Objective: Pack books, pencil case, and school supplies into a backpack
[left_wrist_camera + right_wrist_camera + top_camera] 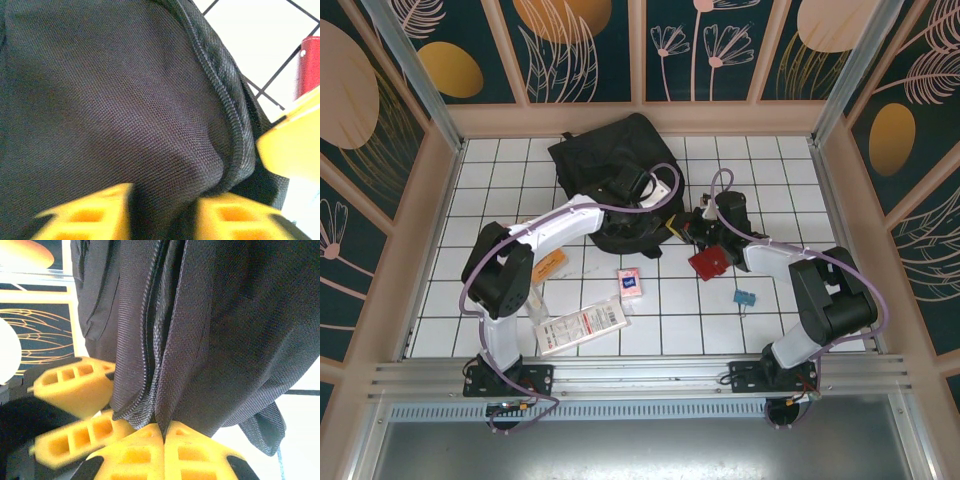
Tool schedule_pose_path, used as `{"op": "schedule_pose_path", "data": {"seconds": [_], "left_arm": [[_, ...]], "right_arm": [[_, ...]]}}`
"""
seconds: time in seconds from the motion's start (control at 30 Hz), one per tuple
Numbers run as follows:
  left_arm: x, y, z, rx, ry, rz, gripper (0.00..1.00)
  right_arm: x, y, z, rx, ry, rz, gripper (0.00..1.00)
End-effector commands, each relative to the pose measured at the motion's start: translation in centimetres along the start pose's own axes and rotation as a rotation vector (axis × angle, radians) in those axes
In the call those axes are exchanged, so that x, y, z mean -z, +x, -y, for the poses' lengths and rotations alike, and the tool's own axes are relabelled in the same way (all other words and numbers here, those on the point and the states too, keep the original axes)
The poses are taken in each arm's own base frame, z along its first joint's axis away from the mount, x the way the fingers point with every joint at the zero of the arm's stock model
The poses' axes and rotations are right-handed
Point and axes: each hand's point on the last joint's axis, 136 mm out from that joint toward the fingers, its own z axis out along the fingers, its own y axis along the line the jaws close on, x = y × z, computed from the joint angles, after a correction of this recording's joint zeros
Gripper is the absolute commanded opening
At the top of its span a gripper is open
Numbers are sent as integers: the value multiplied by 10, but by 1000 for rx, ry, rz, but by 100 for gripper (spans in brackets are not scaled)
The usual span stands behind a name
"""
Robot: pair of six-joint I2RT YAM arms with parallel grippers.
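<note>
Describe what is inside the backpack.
The backpack shows black outer fabric and a zipper. That fabric covers the inside, so any contents cannot be seen.

1. The backpack (620, 165) is black woven cloth, matt, with a coarse weave and a raised stitched seam.
2. A zip (149, 340) on the backpack has fine dark teeth set in woven tape.
3. The left gripper (162, 215), against the backpack, has fingers (90, 215) of smooth yellow plastic with moulded hollows.
4. The right gripper (164, 452), at a fold of the backpack, is made of the same yellow plastic.
5. The table (670, 320) under the backpack is smooth and white with dark grid lines and a faint sheen.
6. The red square item (708, 263), just beside the backpack, is flat, with a stitched edge and a small metal stud; whether it is card or plastic cannot be told.
7. The rail (640, 375), well in front of the backpack, is bare grey metal.
</note>
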Motion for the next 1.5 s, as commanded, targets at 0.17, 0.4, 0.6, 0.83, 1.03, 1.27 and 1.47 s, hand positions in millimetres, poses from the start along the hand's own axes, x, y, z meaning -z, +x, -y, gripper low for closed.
{"op": "schedule_pose_path", "data": {"seconds": [0.17,0.4,0.6,0.83,1.03,1.27,1.47], "left_arm": [[32,-41,-12,-1,-68,144,0],[100,-96,-48,97,-278,388,0],[130,-126,-59,118,-337,442,0],[140,-139,-78,168,-436,443,0],[139,-153,-82,182,-439,456,0],[115,-152,-104,289,-399,438,0],[117,-155,-115,414,-235,504,0]], "right_arm": [[7,-21,-15,64,32,50,0],[8,-53,-19,131,188,103,0],[5,-87,-26,182,278,138,0],[7,-139,-20,233,447,201,0],[6,-169,-25,277,531,203,0],[31,-161,-97,352,396,234,42],[84,-136,-68,219,552,316,45]]}}
